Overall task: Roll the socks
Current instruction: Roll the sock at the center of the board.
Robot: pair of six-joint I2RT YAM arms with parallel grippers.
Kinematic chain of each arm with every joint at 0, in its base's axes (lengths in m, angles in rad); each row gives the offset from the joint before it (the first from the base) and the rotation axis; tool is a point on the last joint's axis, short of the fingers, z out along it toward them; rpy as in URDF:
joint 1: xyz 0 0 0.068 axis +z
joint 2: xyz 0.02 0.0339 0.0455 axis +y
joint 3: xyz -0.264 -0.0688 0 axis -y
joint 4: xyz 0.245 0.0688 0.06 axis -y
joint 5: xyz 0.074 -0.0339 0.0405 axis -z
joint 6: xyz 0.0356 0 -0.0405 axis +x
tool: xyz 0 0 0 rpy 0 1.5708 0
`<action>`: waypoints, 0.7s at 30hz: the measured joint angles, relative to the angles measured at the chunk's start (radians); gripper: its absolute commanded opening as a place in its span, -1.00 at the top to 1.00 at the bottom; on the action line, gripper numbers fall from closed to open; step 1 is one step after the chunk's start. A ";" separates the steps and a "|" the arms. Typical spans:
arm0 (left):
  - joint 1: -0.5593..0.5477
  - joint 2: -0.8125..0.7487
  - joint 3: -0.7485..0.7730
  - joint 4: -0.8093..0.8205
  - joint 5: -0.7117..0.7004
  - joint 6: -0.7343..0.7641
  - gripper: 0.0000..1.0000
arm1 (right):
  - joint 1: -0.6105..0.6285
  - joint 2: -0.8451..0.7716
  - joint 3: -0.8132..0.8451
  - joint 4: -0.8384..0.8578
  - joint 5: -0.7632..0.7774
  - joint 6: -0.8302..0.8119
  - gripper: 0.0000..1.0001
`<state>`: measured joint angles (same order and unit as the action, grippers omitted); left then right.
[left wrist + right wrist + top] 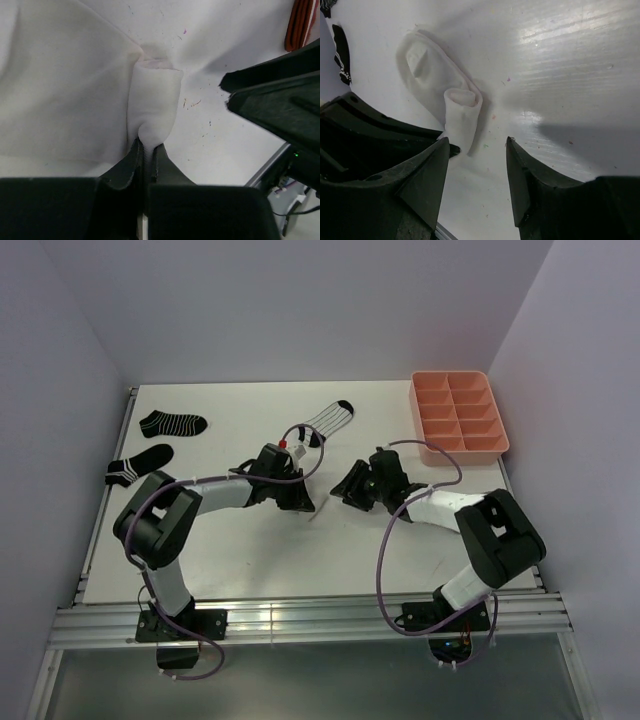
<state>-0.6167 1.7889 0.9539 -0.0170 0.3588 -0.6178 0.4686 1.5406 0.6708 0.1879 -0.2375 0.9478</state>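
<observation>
A plain white sock [422, 65] lies flat on the table, with one end rolled into a short tube [462, 112]. My left gripper [147, 147] is shut on the near end of that roll [152, 107]. My right gripper [477, 145] is open just in front of the roll, with nothing between its fingers. In the top view the left gripper [295, 495] and right gripper [350, 485] face each other at mid-table. A white thin-striped sock with a black toe [328, 420] lies behind them. Two black striped socks [172, 423] [140, 465] lie at the left.
A pink compartment tray [470, 454] stands at the back right. A small red-and-white item [288, 444] sits just behind the left wrist. White walls close in the table on three sides. The right gripper's dark finger [280, 105] reaches into the left wrist view.
</observation>
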 measured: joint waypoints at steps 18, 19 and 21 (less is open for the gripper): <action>0.051 0.075 0.040 -0.011 0.179 -0.062 0.99 | 0.059 0.174 -0.033 0.267 0.009 0.134 -0.15; 0.051 0.075 0.040 -0.011 0.179 -0.064 0.99 | 0.059 0.182 -0.023 0.264 0.009 0.134 -0.14; 0.051 0.075 0.040 -0.011 0.179 -0.065 0.99 | 0.061 0.198 0.004 0.246 0.014 0.128 -0.08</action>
<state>-0.5655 1.8637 0.9936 -0.0280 0.5377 -0.6830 0.5301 1.7386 0.6746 0.4335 -0.2234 1.0760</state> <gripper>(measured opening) 0.058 0.565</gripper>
